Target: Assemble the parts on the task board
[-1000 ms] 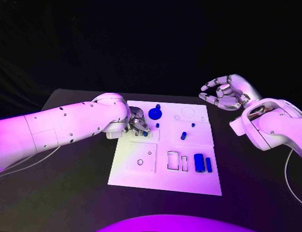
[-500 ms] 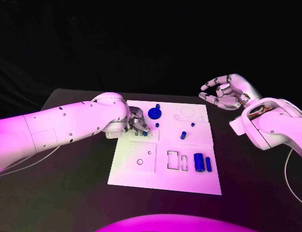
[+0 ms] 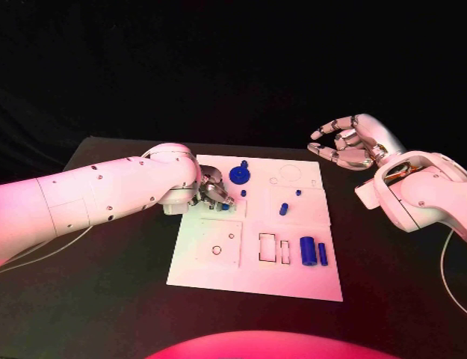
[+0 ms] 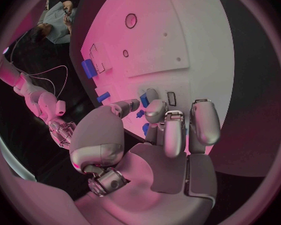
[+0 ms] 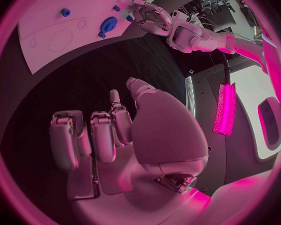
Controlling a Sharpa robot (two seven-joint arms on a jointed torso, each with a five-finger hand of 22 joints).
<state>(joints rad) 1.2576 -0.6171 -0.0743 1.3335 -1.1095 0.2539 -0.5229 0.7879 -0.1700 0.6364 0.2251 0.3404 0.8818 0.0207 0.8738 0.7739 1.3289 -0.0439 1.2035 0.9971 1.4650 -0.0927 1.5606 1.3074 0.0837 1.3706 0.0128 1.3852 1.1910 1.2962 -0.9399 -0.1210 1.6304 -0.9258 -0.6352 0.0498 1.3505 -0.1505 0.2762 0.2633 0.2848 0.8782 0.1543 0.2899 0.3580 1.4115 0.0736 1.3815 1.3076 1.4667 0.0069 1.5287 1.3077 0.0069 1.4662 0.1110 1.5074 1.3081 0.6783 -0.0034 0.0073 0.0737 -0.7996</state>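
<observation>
Two hands on this job, and only one is busy. Biggest thing first: the black bench [image 3: 104,254] looks matte and flat, dark room all round it, loads of space on my right side. On it sits the white rectangular task board [image 3: 257,278], smooth and probably a bit slick, with outlined slots and round holes.

My left hand [image 3: 213,191] is down over the board's far left part, fingers curled in around a small blue peg-like part [image 4: 144,100]. I honestly can't tell whether it's pinched or just touched, since the fingers cover most of it. My right hand [image 3: 347,143] hangs in the air off the board's far right corner, fingers loosely curled, holding nothing.

Parts, big to small: a blue round gear-shaped piece [image 3: 240,176] near the far edge, two blue bars [image 3: 313,252] lying side by side near the right edge, a short blue pin [image 3: 284,210] mid-board. My guess is all are hard, light plastic, stiff, a bit slippery, easy to flick away. I'd pinch each across its sides, low down.
</observation>
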